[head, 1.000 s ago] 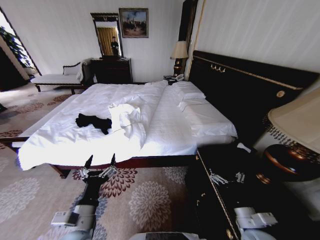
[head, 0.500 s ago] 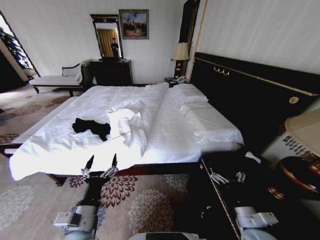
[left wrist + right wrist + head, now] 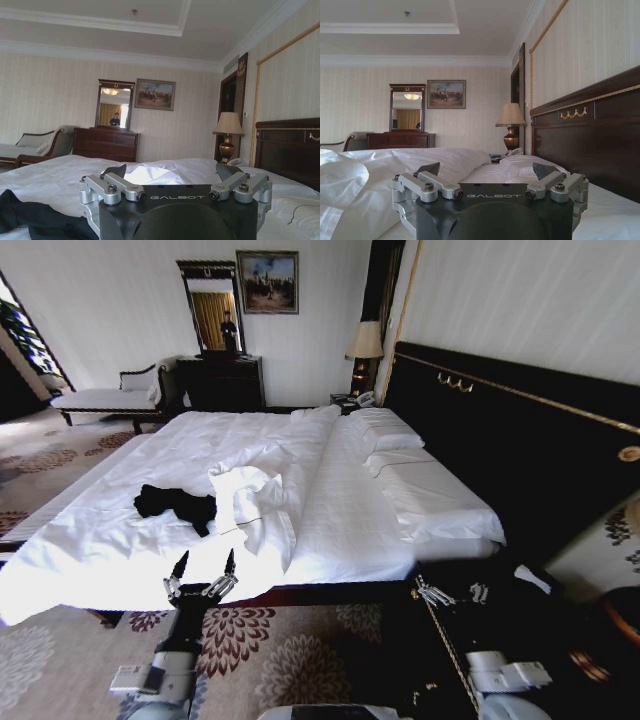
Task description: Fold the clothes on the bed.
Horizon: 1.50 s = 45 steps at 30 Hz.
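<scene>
Lettering: "GALBOT" reads in pale letters on the dark housing of each gripper in both wrist views; no writing on the garment can be made out.
Left gripper [image 3: 204, 562]: held low before the near edge of the bed [image 3: 330, 510], fingers pointing up and spread apart, grasping nothing; arm reaches forward from the lower left of the head view.
Right gripper [image 3: 452, 592]: low by the bed's near right corner, against dark furniture and hard to pick out in the head view; in its own wrist view the fingers [image 3: 427, 169] stand wide apart and empty.
Black T-shirt [image 3: 176, 504]: lies crumpled on the white sheet, left-hand near part of the bed, beyond the left gripper and apart from it; shape of sleeves and collar not discernible.
White duvet [image 3: 250, 495]: bunched in a heap just right of the shirt.
Headboard [image 3: 520, 445]: tall, dark, gold trim, cut off at the right edge.
Pillows [image 3: 385, 438]: white, against the headboard.
</scene>
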### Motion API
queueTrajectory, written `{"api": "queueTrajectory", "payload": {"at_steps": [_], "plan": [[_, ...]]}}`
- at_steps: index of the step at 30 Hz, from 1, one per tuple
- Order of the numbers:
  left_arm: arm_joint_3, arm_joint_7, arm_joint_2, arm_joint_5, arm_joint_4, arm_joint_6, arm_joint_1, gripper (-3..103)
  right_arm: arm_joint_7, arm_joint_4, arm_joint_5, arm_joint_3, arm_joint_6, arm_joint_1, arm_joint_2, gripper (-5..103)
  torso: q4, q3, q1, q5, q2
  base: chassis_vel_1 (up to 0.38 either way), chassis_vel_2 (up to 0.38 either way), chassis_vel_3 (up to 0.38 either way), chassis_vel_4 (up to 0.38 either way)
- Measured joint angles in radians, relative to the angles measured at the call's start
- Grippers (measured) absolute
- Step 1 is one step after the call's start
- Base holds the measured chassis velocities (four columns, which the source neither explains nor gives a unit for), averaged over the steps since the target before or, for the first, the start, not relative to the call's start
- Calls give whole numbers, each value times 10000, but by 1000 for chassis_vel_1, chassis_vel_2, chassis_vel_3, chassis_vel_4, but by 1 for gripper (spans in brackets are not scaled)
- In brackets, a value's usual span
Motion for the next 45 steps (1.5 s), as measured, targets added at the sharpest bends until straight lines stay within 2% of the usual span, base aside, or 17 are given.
{"api": "queueTrajectory", "payload": {"at_steps": [13, 24, 33, 37, 41, 45], "plan": [[126, -4, 22, 91, 0, -48, -20, 100, 8, -1, -145, 7, 29, -50, 117, 100, 1, 0, -2, 1, 1, -141, 146, 144, -150], [73, -14, 90, 12, 0, -126, -94, 100, 238, 96, -62, -50, 351, -36, 185, 100, 0, 0, 0, -1, 0, -169, 154, 158, -150], [82, -19, 101, 25, 41, -139, -94, 100, 85, 46, -205, 33, 452, -71, 213, 100, -1, 0, -3, 0, 0, -27, 35, 33, -27], [40, 168, 135, 12, 17, -139, -23, 100, -88, 40, -333, 31, 517, -89, 279, 100, -1, -3, -9, 1, 5, 0, 0, 0, 0], [-160, 720, 240, 120, 14, -153, 187, 100, -129, 92, -282, 4, 521, -63, 300, 100, 0, -1, -4, 1, 3, 0, 0, 0, 0], [-379, 747, 230, 140, 110, -138, 146, 100, -129, 111, -249, 12, 501, -33, 277, 100, 0, 0, -1, 0, 1, 9, 10, -7, -17]]}}
